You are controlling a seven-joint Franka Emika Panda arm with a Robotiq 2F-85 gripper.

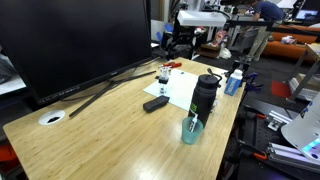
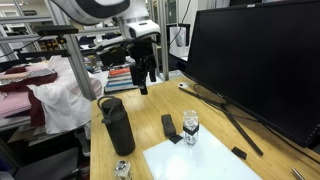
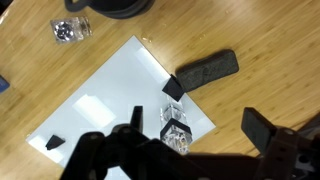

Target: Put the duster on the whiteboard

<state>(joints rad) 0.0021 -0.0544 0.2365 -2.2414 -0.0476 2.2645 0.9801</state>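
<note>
Duster (image 3: 207,70), single, lies just beside the one whiteboard (image 3: 110,100); end effector (image 3: 197,122) spread wide.

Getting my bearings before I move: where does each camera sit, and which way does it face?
An exterior view: off the table's far end, facing the arm across duster and whiteboard.
An exterior view: beside the robot, looking along the table; arm and gripper show.
Wrist view: straight down; open gripper at bottom.
All share duster and whiteboard.
</note>
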